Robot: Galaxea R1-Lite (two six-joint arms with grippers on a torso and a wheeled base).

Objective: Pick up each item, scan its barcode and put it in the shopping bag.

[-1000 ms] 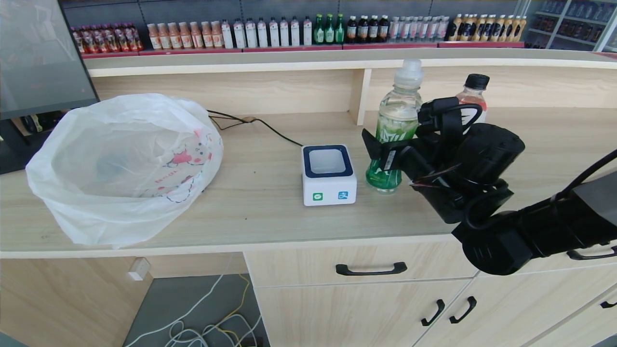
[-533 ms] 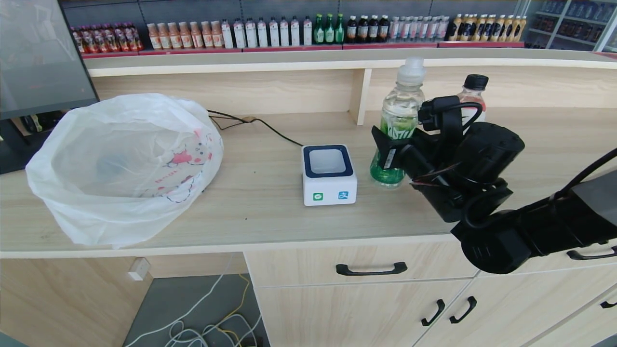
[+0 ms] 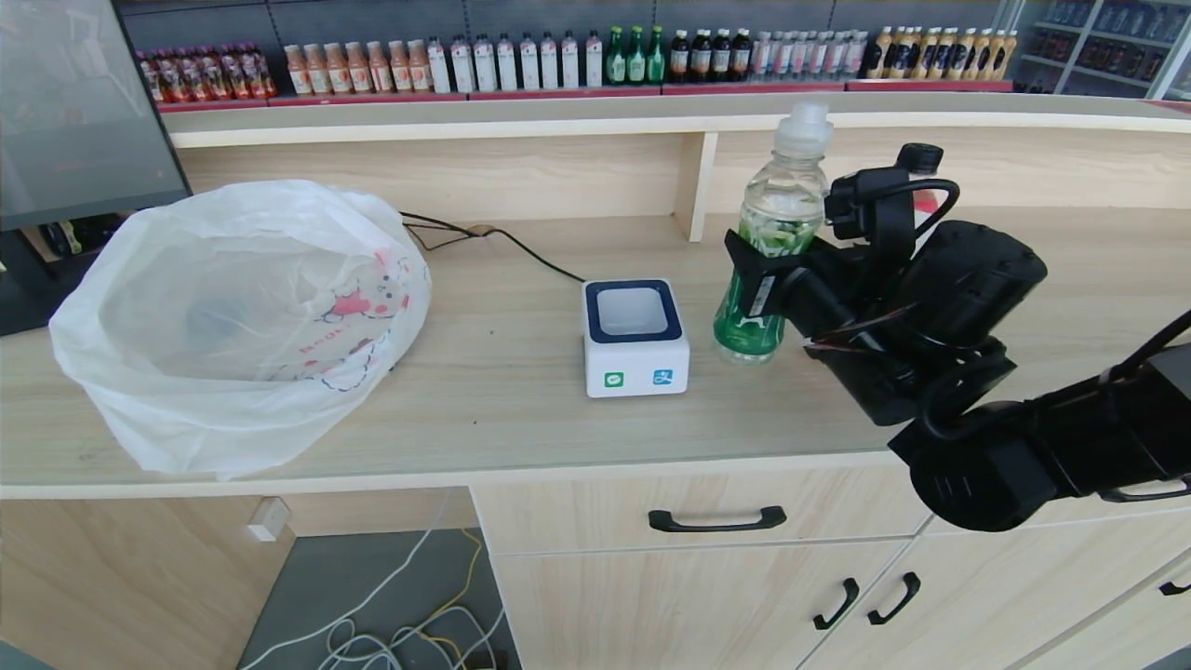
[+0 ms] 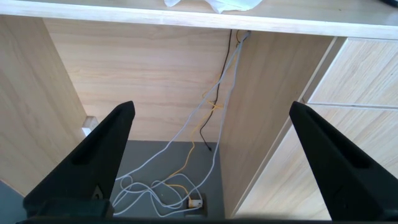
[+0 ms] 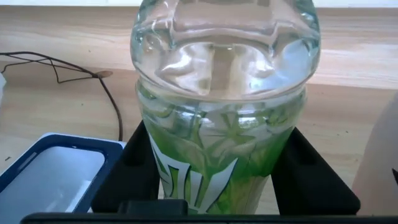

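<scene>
right gripper (image 3: 765, 279) was clamped on the green bottle (image 3: 780, 200) at its label. bottle was near upright just right of the scanner (image 3: 635, 335), base apparently barely off the counter (image 3: 502, 409). left gripper (image 4: 211, 162) hung open below the counter edge. best move: carry it over the scanner window, tilt the label toward the glass slowly, and keep the grip firm.
</scene>
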